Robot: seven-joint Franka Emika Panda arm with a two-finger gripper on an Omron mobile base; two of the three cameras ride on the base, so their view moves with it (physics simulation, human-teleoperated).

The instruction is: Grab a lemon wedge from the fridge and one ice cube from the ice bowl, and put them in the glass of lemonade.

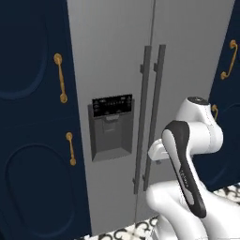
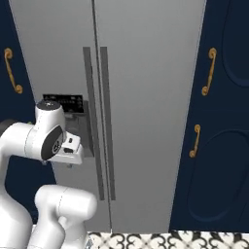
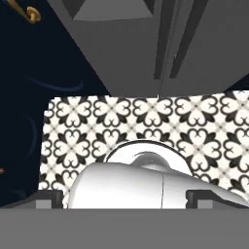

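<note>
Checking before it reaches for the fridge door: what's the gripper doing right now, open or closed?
Gripper: open, holding nothing; both doors of the fridge are shut.

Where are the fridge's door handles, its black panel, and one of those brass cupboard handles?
door handles (image 1: 152,112): left base view, middle of the two dark bars.
black panel (image 1: 112,105): left base view, centre of its display.
brass cupboard handle (image 2: 211,71): right base view, its curved grip.

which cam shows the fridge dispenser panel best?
Left base view: the dispenser panel faces the camera, unobstructed, on the fridge. In the right base view the arm covers most of it, leaving a strip. The hand view catches just its underside.
</note>
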